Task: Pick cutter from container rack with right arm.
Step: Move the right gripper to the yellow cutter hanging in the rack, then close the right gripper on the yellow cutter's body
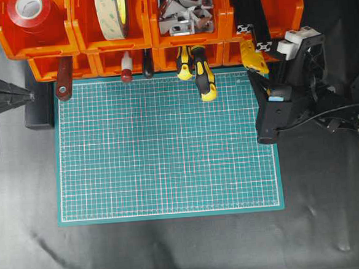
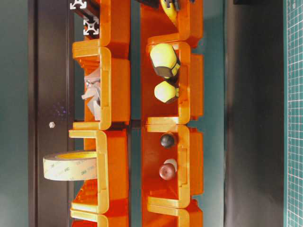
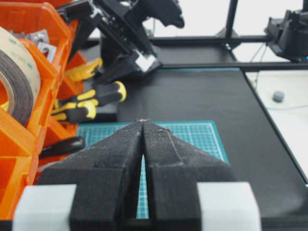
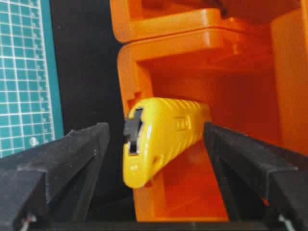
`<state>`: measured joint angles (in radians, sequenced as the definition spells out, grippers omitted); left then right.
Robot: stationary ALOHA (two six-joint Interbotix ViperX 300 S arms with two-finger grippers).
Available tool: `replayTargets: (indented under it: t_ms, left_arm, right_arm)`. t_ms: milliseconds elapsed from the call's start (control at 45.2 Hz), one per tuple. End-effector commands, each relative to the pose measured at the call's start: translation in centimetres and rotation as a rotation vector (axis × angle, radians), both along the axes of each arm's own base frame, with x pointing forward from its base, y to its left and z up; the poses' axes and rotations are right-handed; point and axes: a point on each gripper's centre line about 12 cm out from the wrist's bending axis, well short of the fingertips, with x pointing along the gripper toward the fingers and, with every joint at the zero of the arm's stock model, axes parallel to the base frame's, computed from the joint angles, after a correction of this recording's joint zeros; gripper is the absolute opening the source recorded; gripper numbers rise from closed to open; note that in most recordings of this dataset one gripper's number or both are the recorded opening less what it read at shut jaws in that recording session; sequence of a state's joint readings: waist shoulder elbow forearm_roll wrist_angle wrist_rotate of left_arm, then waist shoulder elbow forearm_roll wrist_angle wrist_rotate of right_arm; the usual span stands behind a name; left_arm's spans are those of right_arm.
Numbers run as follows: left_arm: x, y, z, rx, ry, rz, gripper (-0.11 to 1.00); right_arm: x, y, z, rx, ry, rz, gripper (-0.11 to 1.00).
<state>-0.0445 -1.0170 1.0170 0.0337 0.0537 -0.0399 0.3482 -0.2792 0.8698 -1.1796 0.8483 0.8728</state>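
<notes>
Green gridded cutting mat (image 1: 168,147) lies on black tabletop (image 1: 175,245).

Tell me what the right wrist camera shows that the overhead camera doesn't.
Only the right wrist view shows the right gripper open, its fingers either side of the cutter without touching it. Only the overhead view shows the screwdrivers and the tape rolls. Both show the cutter sticking out of a bin of the orange container rack.

Yellow ribbed cutter (image 4: 159,139) juts from an orange container rack (image 4: 250,72) bin's open front.
</notes>
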Motion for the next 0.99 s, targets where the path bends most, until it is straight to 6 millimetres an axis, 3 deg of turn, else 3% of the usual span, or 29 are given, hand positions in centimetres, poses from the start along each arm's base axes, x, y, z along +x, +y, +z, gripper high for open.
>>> replayTargets:
  t_ms: [0, 177, 376, 729, 973]
  left_arm:
    - [0.1, 0.0, 0.4, -0.004, -0.012, 0.0, 0.0]
    - [0.1, -0.1, 0.4, -0.004, -0.012, -0.003, 0.0]
    - [0.0, -0.1, 0.4, -0.004, -0.014, -0.003, 0.0]
    - [-0.1, -0.1, 0.4, -0.004, -0.017, -0.003, 0.0]
    - [-0.4, 0.1, 0.5, -0.004, -0.026, 0.003, 0.0]
  right_arm:
    - [0.4, 0.0, 0.5, 0.009, -0.024, 0.004, 0.76]
    - [0.4, 0.0, 0.5, 0.014, -0.03, -0.003, 0.64]
    - [0.4, 0.4, 0.6, 0.024, -0.037, -0.001, 0.36]
    - [0.2, 1.3, 2.2, -0.011, -0.057, -0.023, 0.33]
    - [0.5, 3.9, 5.3, -0.044, -0.113, -0.012, 0.27]
